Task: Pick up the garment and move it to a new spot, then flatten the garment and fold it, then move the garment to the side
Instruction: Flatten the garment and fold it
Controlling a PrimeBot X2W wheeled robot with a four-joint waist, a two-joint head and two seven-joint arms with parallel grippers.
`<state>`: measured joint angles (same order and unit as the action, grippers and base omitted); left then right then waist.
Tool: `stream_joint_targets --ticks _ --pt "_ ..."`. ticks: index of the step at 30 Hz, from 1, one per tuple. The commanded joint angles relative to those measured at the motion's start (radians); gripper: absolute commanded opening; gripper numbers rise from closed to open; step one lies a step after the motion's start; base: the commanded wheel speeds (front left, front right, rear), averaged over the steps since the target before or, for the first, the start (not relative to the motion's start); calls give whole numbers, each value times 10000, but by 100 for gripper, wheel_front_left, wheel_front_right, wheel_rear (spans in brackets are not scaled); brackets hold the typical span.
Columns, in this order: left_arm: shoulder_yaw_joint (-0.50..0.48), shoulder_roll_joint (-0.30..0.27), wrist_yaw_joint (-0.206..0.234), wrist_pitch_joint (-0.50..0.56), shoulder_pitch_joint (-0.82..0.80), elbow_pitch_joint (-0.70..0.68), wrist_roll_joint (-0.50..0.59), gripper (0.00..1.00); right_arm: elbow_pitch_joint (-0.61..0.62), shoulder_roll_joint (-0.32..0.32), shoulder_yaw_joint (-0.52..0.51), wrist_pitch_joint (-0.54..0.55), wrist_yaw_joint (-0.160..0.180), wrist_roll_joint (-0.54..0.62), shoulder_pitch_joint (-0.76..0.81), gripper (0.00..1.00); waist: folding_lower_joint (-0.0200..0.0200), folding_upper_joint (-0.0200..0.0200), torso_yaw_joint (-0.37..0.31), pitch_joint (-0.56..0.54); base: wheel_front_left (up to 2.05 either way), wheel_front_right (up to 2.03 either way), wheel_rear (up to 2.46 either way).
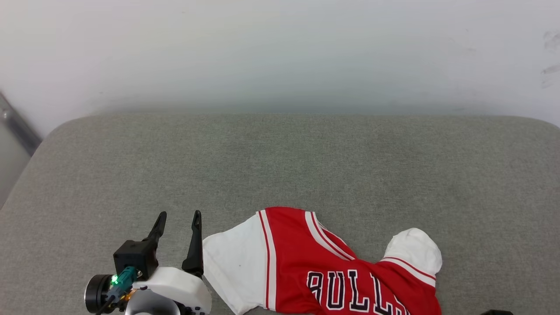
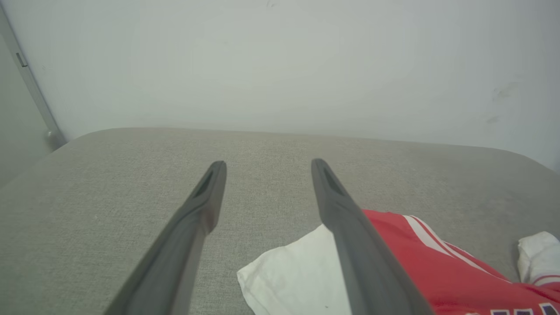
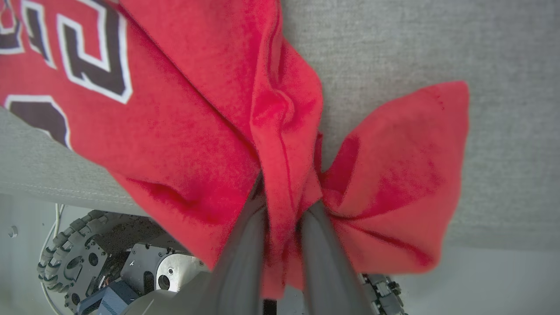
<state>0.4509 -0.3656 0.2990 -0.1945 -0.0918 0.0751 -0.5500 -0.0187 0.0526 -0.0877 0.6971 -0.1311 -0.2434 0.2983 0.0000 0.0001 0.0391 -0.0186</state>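
Surface: grey padded top (image 1: pixel 306 166), 1.
Garment (image 1: pixel 297 249): 1, at near edge.
Left gripper (image 1: pixel 178 221): beside the white sleeve, fingers apart, empty.
Right gripper (image 3: pixel 284 205): pinching bunched red cloth.

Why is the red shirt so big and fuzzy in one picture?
Right wrist view: the shirt sits right by the camera, pinched in the right tool, so it looks big and soft; head view: farther off, it looks sharp, with even light.
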Motion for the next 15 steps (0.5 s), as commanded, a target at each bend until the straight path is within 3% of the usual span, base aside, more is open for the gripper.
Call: stream_joint_targets --ticks 1,9,15 --pt "-8 -24 40 29 75 -53 1 100 -88 -23 22 -306 7 -212 -10 100 0 -1 -70 15 0 0 0" --pt "-36 -52 177 148 245 -251 -137 100 -36 -32 -152 -4213 5 -1001 -735 100 0 -1 -193 -32 0 0 0" --pt "-56 -81 229 227 296 -256 -209 100 219 -33 -362 -6061 5 -722 -1467 100 0 -1 -167 -115 0 0 0"
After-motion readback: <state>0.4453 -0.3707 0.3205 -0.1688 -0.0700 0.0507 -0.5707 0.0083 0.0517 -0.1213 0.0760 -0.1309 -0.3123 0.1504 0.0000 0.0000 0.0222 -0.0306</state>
